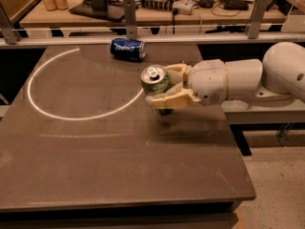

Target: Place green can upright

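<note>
A blue can (127, 49) with white lettering is seen lying on its side near the far edge of the table (109, 171), well apart from the gripper (159, 86) and behind it. Nothing is placed between the two cans, and the stretch of tabletop under the gripper is crossed only by a dark shadow.

The green can (156, 82) is clamped between the two cream-coloured fingers (172, 99) of the gripper, one finger on its far side and one on its near side. It is held right of the table's centre, nearly upright but tilted a little, so that its silver top and pull tab are turned toward the camera. Its shiny green wall is marked with pale patches. Its base is held clear of the tabletop.

The gripper is carried by a thick white arm (238, 79) reaching in from the right.

The table is dark and matt, and a bright curved line of light (47, 111) is drawn across its left half. Behind it a metal rail (190, 38) is mounted, and beyond that a wooden desk (143, 15) is loaded with cables, a power strip (157, 4) and a monitor stand (97, 6). A speckled floor (276, 185) is seen at the lower right.
</note>
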{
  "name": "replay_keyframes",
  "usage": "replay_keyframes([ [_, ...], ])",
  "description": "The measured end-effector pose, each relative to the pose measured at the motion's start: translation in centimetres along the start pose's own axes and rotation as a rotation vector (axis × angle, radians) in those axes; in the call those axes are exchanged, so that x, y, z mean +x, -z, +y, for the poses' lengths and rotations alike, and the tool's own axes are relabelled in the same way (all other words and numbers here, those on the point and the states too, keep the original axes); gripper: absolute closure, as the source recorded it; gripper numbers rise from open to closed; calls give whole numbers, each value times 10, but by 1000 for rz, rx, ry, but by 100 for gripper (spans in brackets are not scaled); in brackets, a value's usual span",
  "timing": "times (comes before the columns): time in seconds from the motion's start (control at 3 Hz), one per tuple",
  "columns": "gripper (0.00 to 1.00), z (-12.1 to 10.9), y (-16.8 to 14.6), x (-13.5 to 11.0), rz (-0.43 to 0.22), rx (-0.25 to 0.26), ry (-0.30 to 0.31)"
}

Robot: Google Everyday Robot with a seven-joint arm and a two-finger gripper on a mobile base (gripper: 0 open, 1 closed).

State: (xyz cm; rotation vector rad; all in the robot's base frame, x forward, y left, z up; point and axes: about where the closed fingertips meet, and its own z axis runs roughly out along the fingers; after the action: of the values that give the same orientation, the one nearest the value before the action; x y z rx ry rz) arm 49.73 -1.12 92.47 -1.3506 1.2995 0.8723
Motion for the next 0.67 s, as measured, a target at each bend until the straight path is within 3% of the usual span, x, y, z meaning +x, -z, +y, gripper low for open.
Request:
replay_keyframes([
  [0.67, 60, -1, 9, 30, -65, 40, -63],
])
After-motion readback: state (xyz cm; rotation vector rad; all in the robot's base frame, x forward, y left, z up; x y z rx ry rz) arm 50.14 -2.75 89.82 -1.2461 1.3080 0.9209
